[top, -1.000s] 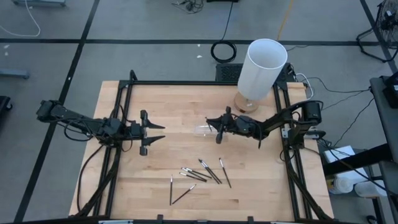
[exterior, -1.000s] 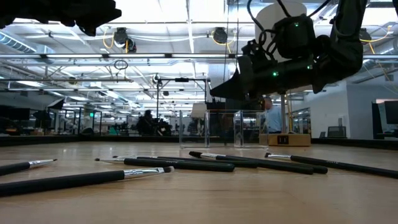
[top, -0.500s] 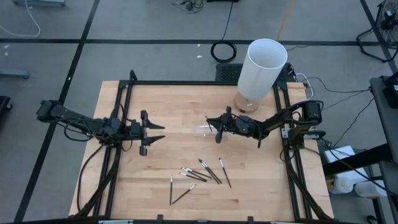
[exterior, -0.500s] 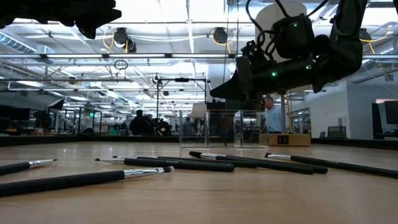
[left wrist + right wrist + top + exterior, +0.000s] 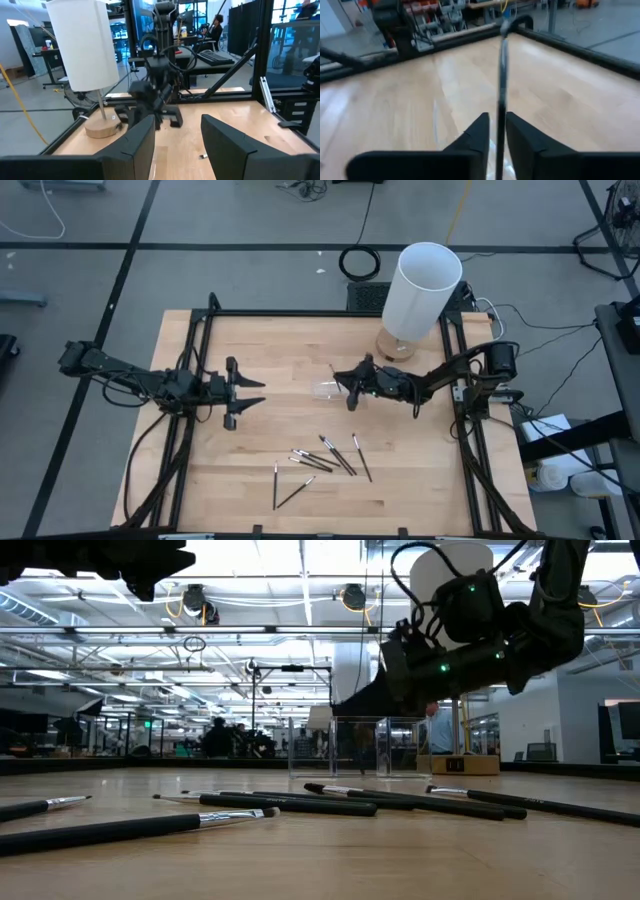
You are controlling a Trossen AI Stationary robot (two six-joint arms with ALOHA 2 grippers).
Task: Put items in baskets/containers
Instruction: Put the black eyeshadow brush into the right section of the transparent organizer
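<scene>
Several thin dark sticks [image 5: 330,458] with pale tips lie loose on the wooden table toward its near edge, also seen in the low view [image 5: 290,802]. The clear tray [image 5: 325,388] stands mid-table. My right gripper [image 5: 348,387] hovers level just above the tray's right end [image 5: 350,745]. One stick [image 5: 501,75] runs forward between its fingers, which stand slightly apart, with a gap showing on one side of the stick. My left gripper [image 5: 263,393] waits open and high at the table's left, holding nothing [image 5: 177,135]. My right gripper has the stick's near end [image 5: 498,145] lying along and between its two fingers, the far end pointing toward the table's left and far side. A gap shows beside one finger [image 5: 477,132]. Whether the other finger touches the stick, I cannot tell.
A tall white cylinder [image 5: 422,288] on a round wooden base [image 5: 395,345] stands at the far right, close behind my right arm. A black frame [image 5: 300,313] rims the table. Bare wood lies between the two grippers.
My right gripper has kept its place above the tray but rolled and tipped a little. The stick now juts out ahead of it in the high view.
</scene>
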